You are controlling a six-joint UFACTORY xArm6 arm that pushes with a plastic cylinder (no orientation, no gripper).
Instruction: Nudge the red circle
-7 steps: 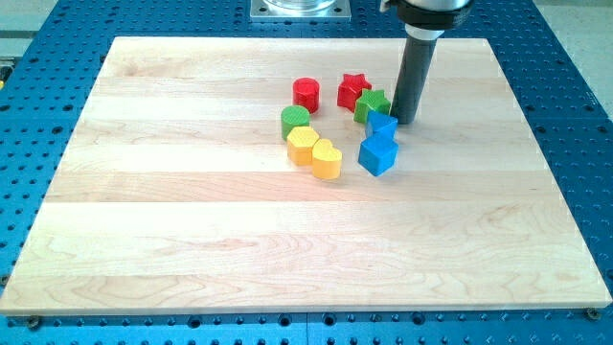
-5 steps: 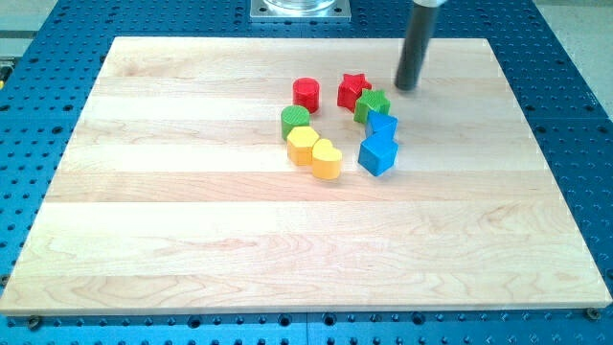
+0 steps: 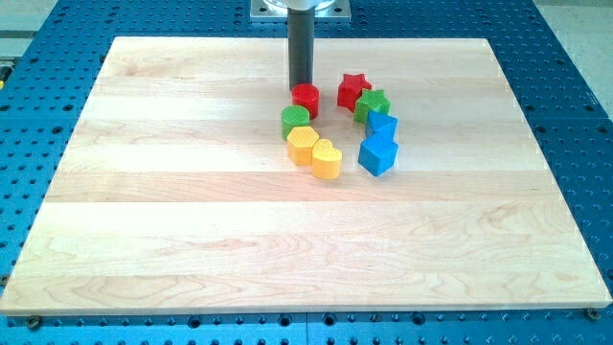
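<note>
The red circle (image 3: 306, 97) sits on the wooden board (image 3: 192, 211), upper middle of the view. My tip (image 3: 301, 88) stands right at the circle's top edge, touching or nearly touching it. The rod rises straight up from there to the view's top. The green circle (image 3: 295, 120) lies just below the red circle.
A red star (image 3: 353, 90) and a green star (image 3: 373, 104) lie to the right of the red circle. Two blue blocks (image 3: 382, 126) (image 3: 377, 153) sit below them. A yellow hexagon (image 3: 304, 145) and a yellow heart (image 3: 327, 159) lie below the green circle.
My tip moved from the right of the green star up and then left across the board to the red circle's top edge. The red circle has moved slightly down; no other block has visibly moved.
</note>
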